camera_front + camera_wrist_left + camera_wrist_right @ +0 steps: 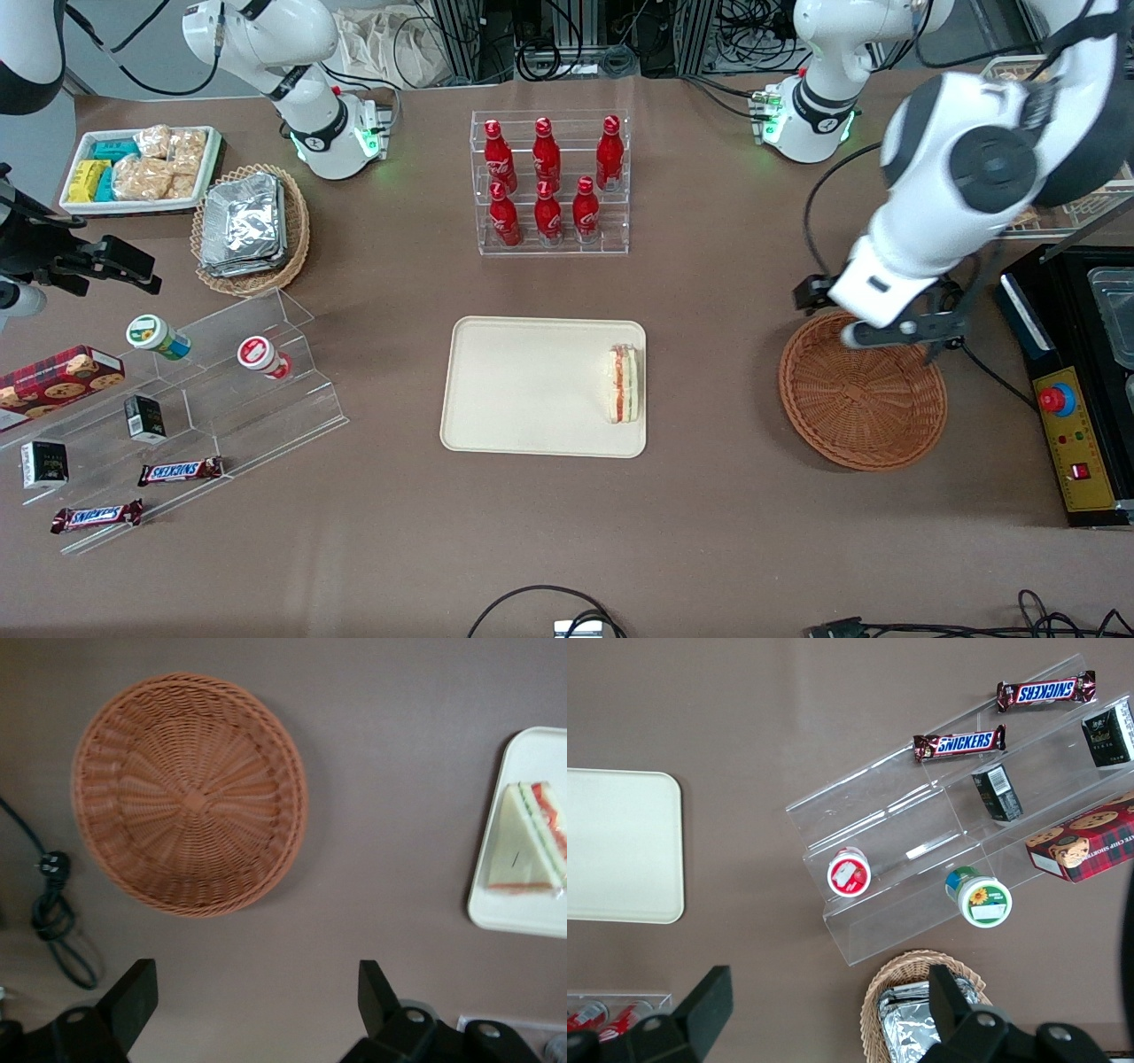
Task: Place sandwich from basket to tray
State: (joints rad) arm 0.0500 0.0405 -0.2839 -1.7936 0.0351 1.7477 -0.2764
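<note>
The sandwich lies on the tray, at the edge nearest the working arm, its long cut edge running from nearer the front camera to farther. The basket beside the tray holds nothing. The gripper hangs above the basket's farther rim, fingers spread wide, holding nothing.

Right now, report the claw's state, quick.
Left claw: open, holding nothing, above the basket; sandwich lies on the tray.
</note>
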